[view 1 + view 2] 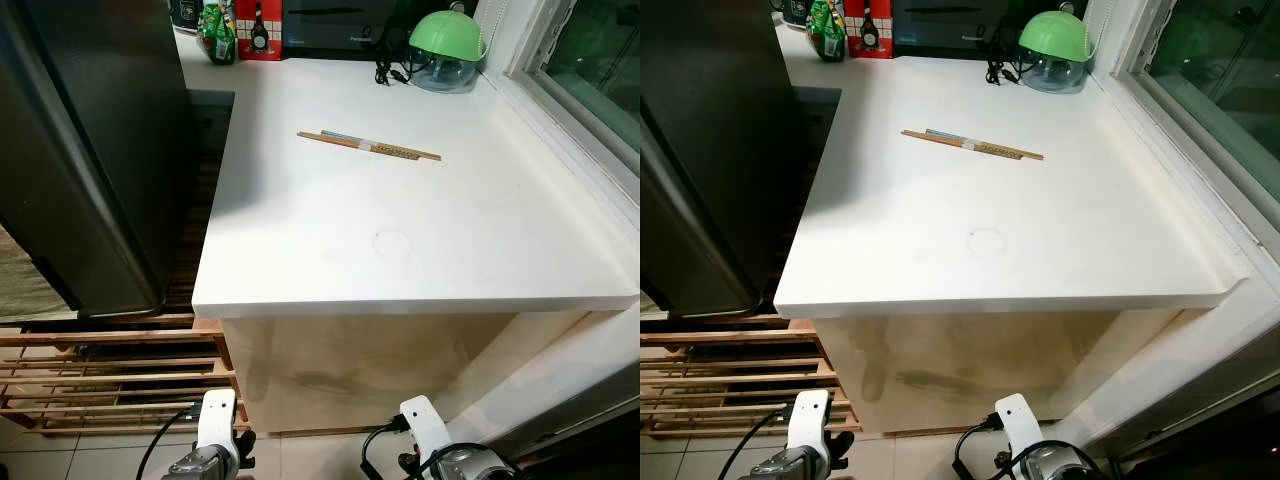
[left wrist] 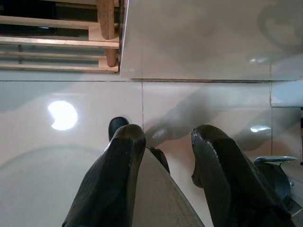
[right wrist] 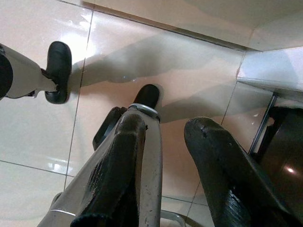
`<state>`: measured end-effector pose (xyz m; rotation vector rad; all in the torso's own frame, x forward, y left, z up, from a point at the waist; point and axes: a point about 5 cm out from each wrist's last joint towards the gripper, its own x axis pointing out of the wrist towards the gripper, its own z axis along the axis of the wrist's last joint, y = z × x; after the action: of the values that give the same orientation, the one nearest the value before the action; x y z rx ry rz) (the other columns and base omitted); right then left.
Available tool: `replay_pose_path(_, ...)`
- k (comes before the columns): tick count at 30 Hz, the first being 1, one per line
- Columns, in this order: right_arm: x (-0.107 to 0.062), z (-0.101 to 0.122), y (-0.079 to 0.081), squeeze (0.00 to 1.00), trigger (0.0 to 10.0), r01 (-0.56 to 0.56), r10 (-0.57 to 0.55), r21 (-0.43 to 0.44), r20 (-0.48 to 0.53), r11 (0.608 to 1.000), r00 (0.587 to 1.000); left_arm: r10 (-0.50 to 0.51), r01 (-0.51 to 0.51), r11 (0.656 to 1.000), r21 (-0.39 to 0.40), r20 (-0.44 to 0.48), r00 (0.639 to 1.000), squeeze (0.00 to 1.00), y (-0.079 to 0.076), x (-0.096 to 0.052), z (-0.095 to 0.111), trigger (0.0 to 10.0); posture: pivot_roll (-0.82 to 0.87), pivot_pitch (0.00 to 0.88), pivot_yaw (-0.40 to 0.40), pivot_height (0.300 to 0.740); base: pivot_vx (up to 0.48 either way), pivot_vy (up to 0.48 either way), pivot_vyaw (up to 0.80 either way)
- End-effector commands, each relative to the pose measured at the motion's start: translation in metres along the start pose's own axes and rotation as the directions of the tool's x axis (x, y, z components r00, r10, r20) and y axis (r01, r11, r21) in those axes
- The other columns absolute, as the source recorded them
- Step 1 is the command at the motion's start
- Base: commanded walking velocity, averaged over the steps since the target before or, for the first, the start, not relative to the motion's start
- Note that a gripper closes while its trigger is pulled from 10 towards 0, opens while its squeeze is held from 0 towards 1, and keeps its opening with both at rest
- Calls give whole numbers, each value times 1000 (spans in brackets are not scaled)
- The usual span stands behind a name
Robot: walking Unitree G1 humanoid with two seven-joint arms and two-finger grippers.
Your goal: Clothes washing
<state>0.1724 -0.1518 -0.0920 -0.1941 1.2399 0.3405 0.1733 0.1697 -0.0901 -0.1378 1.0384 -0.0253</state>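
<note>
Clothes: none in sight, so location of the task's thing cannot be told; no washer identifiable either. Judged at the very start: nothing picked up, nothing loaded, every step left.

Left gripper (image 2: 163, 156): 2 black fingers parted, nothing between them, hanging low above pale floor tiles (image 2: 57, 156). Right gripper (image 3: 163, 142): 2 fingers likewise spread and empty, over the same tiled floor. Both arms idle at the robot's sides, wrists visible low in the head views, just in front of a white cabinet face (image 1: 370, 370).

Outward from there:
- 1 white countertop (image 1: 330, 250) above that cabinet, with 1 faint ring mark (image 1: 392, 244) near its front edge.
- 1 pair of chopsticks, counted as 2 (image 1: 368, 146), lying flat mid-counter, well apart from everything else.
- 1 green-domed appliance (image 1: 446, 48) at the far corner beside the window (image 1: 590, 60), black cord next to it.
- 1 green packet (image 1: 216, 35), 1 red box with a dark bottle (image 1: 259, 28) printed on it, 1 black box-like appliance (image 1: 335, 25) along the back.
- 1 dark fridge (image 1: 90, 150) on the left.
- 1 wooden slatted rack (image 1: 110, 370) low beside the cabinet.
</note>
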Motion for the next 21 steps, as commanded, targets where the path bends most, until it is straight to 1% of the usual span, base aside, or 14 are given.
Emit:
replay_pose_path(1, -3, -69, -8, 0, 10000, 177, -98, 497, -181, 850, 979, 24, 73, 940, 332, -279, 960, 0, -36, 5, 12, 10000, -119, 0, 78, 740, 0, 0, 0)
replay_pose_path(2, -3, -69, -8, 0, 10000, 177, -98, 497, -181, 850, 979, 24, 73, 940, 332, -279, 960, 0, -36, 5, 12, 10000, -119, 0, 78, 740, 0, 0, 0)
replay_pose_path(3, -3, -65, -8, 0, 10000, 166, -94, 476, -173, 864, 980, 32, 58, 947, 316, -272, 962, 0, -33, 5, 19, 10000, -107, 0, 66, 740, 0, 0, 0)
replay_pose_path(4, -3, -60, -11, 0, 10000, 163, -95, 471, -166, 867, 982, 38, 51, 948, 314, -270, 962, 0, -31, 5, 24, 10000, -107, 0, 66, 740, 0, 0, 0)
replay_pose_path(7, -3, -56, -14, 0, 10000, 162, -98, 470, -158, 867, 983, 44, 45, 948, 316, -268, 962, 0, -28, 5, 28, 10000, -105, 0, 66, 740, 0, 0, 0)
replay_pose_path(13, -3, -56, -13, 0, 10000, 161, -99, 475, -153, 865, 983, 46, 41, 947, 319, -260, 964, 0, -28, 5, 28, 10000, -107, 0, 71, 740, 0, 0, 0)
replay_pose_path(15, -3, -54, -14, 0, 10000, 170, -113, 484, -145, 858, 983, 52, 37, 946, 321, -265, 963, 0, -28, 5, 30, 10000, -108, 0, 71, 740, 0, 0, 0)
replay_pose_path(16, -3, -52, -16, 0, 10000, 173, -123, 490, -133, 855, 983, 51, 34, 951, 308, -265, 963, 0, -29, 5, 30, 10000, -110, 0, 73, 740, 0, 0, 0)
replay_pose_path(17, -5, -45, -26, 0, 10000, 201, -181, 487, -89, 850, 979, 37, 33, 961, 275, -244, 969, 0, -31, 6, 32, 10000, -112, 0, 73, 740, 0, 0, 0)
replay_pose_path(18, -5, -45, -26, 0, 10000, 201, -181, 487, -89, 850, 979, 37, 33, 961, 275, -244, 969, 0, -31, 6, 32, 10000, -112, 0, 73, 740, 0, 0, 0)
replay_pose_path(19, -8, -37, -37, 0, 10000, 246, -249, 419, -50, 874, 967, 8, 50, 960, 275, -204, 979, 0, -35, 7, 37, 10000, -118, 0, 72, 740, 0, 0, 0)
replay_pose_path(20, -9, -33, -42, 0, 10000, 267, -274, 366, -33, 892, 961, -8, 62, 956, 287, -184, 983, 0, -38, 7, 40, 10000, -118, 0, 72, 740, 0, 0, 0)
replay_pose_path(21, -10, -28, -46, 0, 10000, 272, -287, 331, -3, 904, 958, -24, 68, 944, 324, -139, 990, 0, -41, 8, 46, 10000, -123, 0, 66, 740, 0, 0, 0)
